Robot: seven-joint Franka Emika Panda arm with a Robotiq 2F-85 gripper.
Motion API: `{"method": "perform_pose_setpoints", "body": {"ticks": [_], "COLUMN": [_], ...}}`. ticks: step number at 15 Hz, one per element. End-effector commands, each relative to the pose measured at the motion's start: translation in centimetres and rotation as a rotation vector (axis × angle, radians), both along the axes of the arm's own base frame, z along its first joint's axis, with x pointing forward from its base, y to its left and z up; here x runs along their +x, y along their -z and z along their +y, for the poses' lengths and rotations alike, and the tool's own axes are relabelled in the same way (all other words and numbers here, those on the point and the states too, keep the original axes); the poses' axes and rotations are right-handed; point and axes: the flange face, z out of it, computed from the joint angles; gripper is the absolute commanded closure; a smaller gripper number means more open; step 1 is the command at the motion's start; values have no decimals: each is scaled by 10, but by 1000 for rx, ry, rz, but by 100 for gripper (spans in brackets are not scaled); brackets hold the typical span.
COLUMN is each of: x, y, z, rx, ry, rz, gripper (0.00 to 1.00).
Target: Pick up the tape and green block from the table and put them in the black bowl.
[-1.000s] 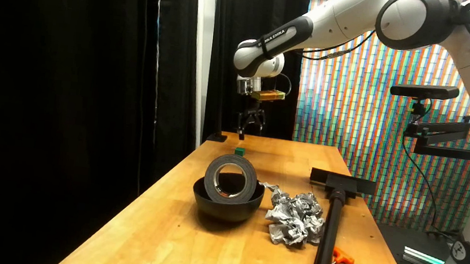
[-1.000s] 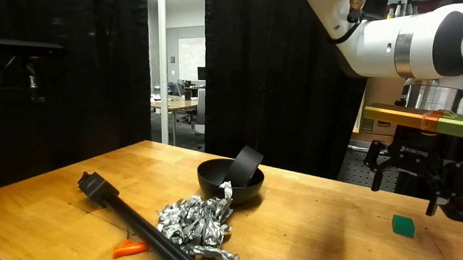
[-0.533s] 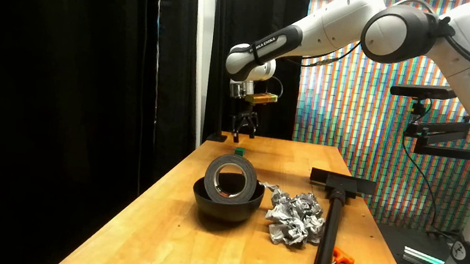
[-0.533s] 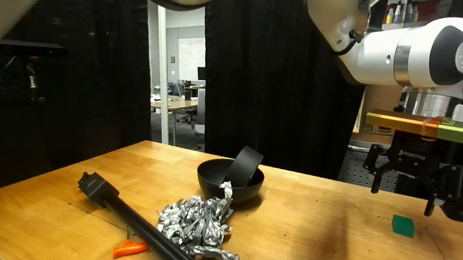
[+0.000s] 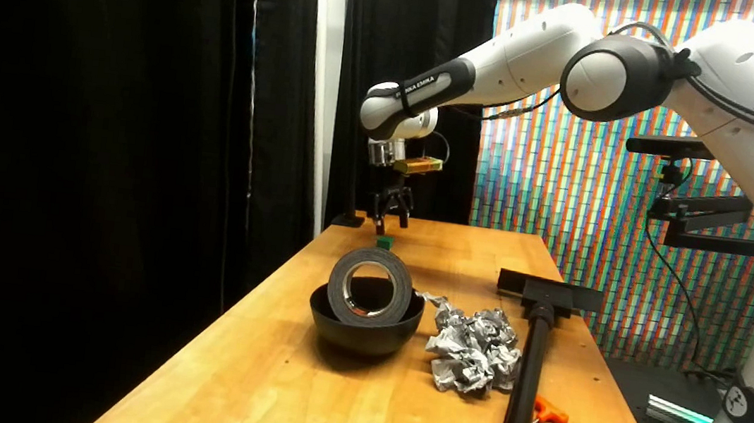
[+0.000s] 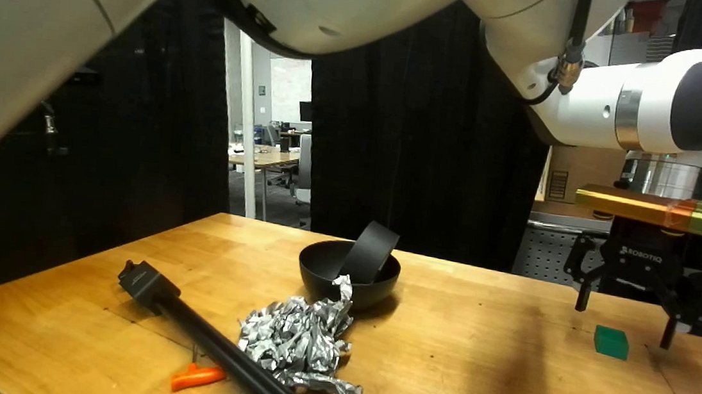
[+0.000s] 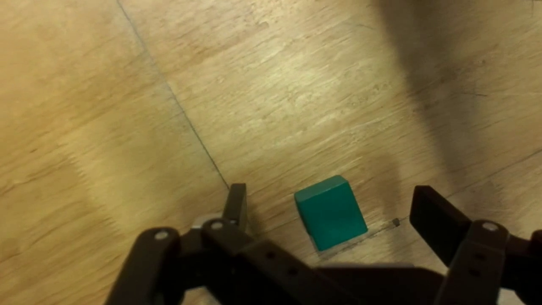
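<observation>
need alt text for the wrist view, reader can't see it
A green block sits on a wooden tabletop, seen between two open black fingers, with a gap on either side. A thin dark line crosses the wood at picture left; a shadow falls upper right.

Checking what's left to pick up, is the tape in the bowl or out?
In: both exterior views show the tape tilted inside the black bowl, its upper part sticking out.

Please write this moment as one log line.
black round tape roll: tilted in round black bowl; green cuboid block: on wooden table; black gripper: open, above block
</observation>
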Motion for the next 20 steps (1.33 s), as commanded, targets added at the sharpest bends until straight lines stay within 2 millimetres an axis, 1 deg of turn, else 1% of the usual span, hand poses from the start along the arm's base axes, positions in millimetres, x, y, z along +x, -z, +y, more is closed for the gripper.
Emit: {"method": "perform_pose_setpoints", "body": {"ticks": [1, 4, 10, 11, 12, 14, 16, 17, 19, 20], "x": [7, 9, 17, 18, 20, 22, 23, 23, 23, 24], "y": [-1, 3, 10, 10, 10, 12, 12, 13, 14, 14], "z": [-11, -10, -2, 0, 2, 4, 6, 7, 8, 7], "rx": [23, 26, 35, 38, 40, 40, 45, 46, 48, 49], "ry": [-25, -39, -59, -62, -67, -73, -80, -82, -85, -86], "rz": [-3, 9, 27, 29, 29, 31, 32, 33, 35, 36], "gripper": [0, 0, 0, 4, 27, 30, 44, 54, 68, 76]}}
